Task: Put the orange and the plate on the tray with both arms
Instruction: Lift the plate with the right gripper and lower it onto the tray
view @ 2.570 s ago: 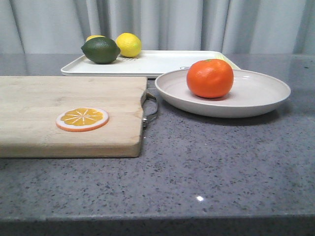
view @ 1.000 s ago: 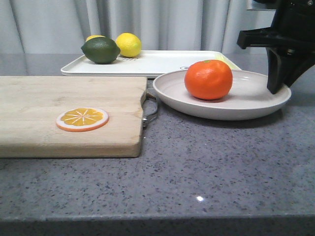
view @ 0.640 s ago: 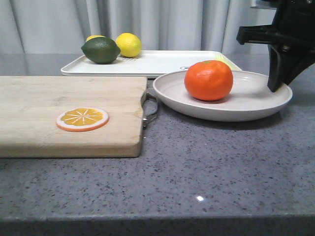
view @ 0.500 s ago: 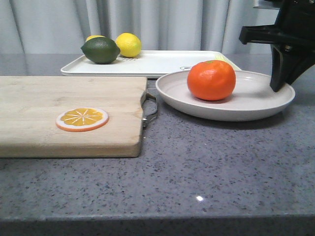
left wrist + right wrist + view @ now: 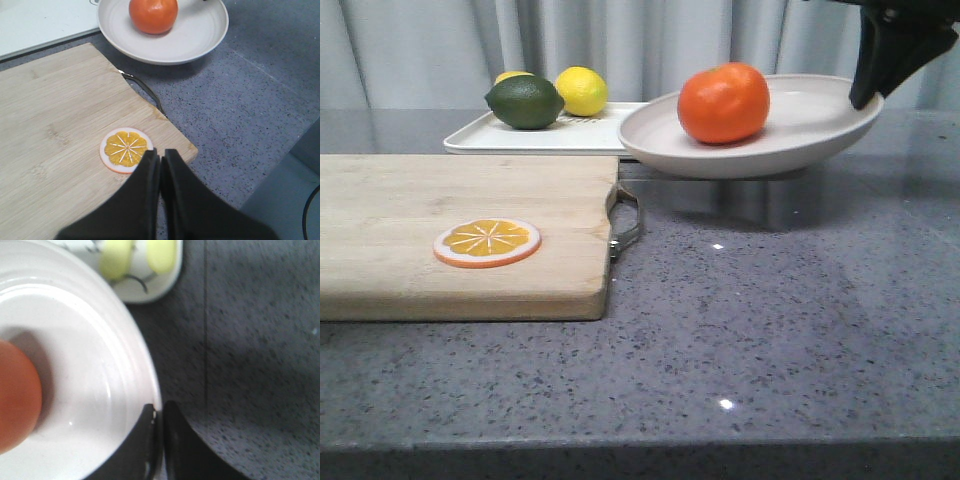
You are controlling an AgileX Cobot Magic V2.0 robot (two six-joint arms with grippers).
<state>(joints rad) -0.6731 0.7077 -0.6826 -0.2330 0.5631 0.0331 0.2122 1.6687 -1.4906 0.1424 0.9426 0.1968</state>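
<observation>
The off-white plate (image 5: 812, 112) hangs tilted above the counter, just in front of the white tray (image 5: 560, 136). My right gripper (image 5: 865, 97) is shut on its right rim. The orange (image 5: 723, 102) rests inside the plate, left of centre. In the right wrist view my gripper (image 5: 159, 411) pinches the plate (image 5: 90, 355) at the rim, with the orange (image 5: 15, 400) at the frame's edge. My left gripper (image 5: 161, 153) is shut on nothing and hovers over the cutting board beside the orange slice (image 5: 125, 150). From there the plate (image 5: 200, 35) and orange (image 5: 153, 13) show beyond the board.
A wooden cutting board (image 5: 440, 190) with a metal handle (image 5: 628, 225) fills the left and carries an orange slice (image 5: 487, 242). A lime (image 5: 524, 102) and a lemon (image 5: 581, 90) sit on the tray's far left. Pale yellow pieces (image 5: 116, 257) lie at the tray's corner.
My right gripper came in, closed on the plate's right rim and lifted it. The plate with the orange rose off the counter and shifted slightly left.
</observation>
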